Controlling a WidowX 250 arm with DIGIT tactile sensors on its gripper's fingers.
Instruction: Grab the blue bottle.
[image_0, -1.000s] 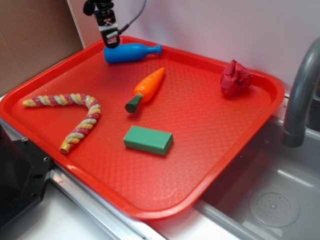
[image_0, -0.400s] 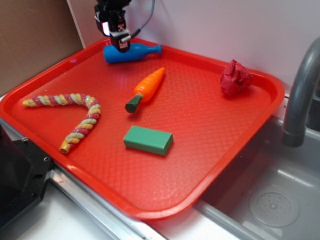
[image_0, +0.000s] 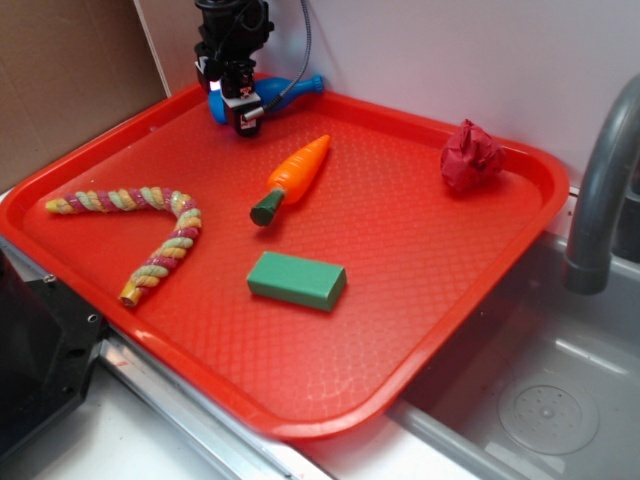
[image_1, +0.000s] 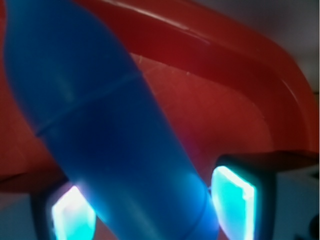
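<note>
On red tray (image_0: 480, 300): toy carrot (image_0: 293, 176), green block (image_0: 297, 280), braided rope (image_0: 150, 228), crumpled red cloth (image_0: 470, 155); grey faucet (image_0: 600, 190) at right.

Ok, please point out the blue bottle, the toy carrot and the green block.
blue bottle (image_0: 296, 87), exterior view, on its neck.
toy carrot (image_0: 300, 167), exterior view, on its orange body.
green block (image_0: 293, 273), exterior view, on its top face.

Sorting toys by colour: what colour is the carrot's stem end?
Dark green; the carrot's body is orange. Shows best in the exterior view.
</note>
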